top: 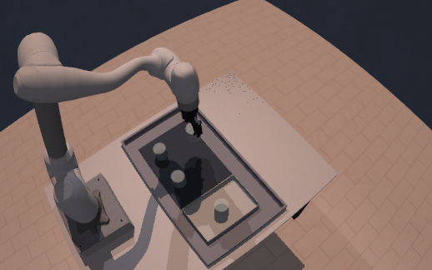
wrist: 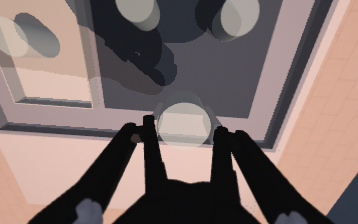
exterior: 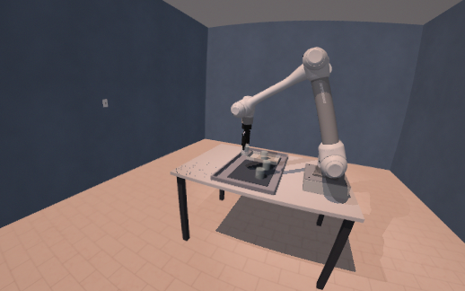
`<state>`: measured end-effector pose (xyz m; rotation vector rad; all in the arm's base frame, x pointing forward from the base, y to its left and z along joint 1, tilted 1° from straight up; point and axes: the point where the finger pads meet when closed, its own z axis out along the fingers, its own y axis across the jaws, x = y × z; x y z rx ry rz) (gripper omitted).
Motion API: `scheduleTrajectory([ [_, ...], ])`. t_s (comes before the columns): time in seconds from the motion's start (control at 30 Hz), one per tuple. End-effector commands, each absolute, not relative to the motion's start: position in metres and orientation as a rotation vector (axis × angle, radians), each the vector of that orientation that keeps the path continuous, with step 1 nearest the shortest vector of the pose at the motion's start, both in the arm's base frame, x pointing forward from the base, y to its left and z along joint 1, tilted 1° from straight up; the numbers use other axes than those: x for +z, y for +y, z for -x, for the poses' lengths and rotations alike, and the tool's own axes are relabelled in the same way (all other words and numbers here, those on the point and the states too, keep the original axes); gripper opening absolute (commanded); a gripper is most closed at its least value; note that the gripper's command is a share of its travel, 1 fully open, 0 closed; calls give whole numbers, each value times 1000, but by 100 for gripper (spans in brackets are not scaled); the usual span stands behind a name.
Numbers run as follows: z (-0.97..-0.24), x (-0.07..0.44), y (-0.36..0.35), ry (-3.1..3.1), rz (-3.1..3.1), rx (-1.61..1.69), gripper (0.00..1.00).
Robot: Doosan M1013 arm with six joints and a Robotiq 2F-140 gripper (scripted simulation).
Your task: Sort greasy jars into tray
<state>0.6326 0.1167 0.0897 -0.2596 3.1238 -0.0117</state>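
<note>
My gripper point(top: 198, 134) point(exterior: 244, 148) point(wrist: 183, 112) points down at the mat's far side, shut on a pale glass jar point(top: 189, 129) point(wrist: 184, 126). The jar is between the fingers and appears raised above the mat; its exact height is hard to tell. Two other jars stand mouth down on the dark mat point(top: 213, 167) point(wrist: 220, 75): one jar point(top: 178, 177) point(wrist: 136, 9) nearer the tray, the other jar point(top: 159, 149) point(wrist: 241, 15) farther from it. A fourth jar point(top: 221, 210) point(wrist: 36, 41) stands inside the beige tray point(top: 242, 195) point(wrist: 55, 86).
The mat and tray lie side by side within a grey steel top point(top: 258, 192) with a raised dark-edged rim. It rests on a pale table point(top: 292, 158) point(exterior: 211, 157). The arm's base stands beside it. Shadows of the arm fall across mat and tray.
</note>
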Motion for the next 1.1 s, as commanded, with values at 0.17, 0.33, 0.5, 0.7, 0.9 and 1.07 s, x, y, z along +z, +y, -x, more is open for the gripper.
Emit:
scheduleTrajectory([
  [0.17,-636,90,95,3124,260,-11,0],
  [0.33,-639,90,82,3124,260,-11,0],
  [0.5,-641,90,65,3124,260,-11,0],
  [0.7,-645,90,46,3124,260,-11,0],
  [0.9,-647,91,33,3124,260,-11,0],
  [1.07,-650,91,17,3124,260,-11,0],
])
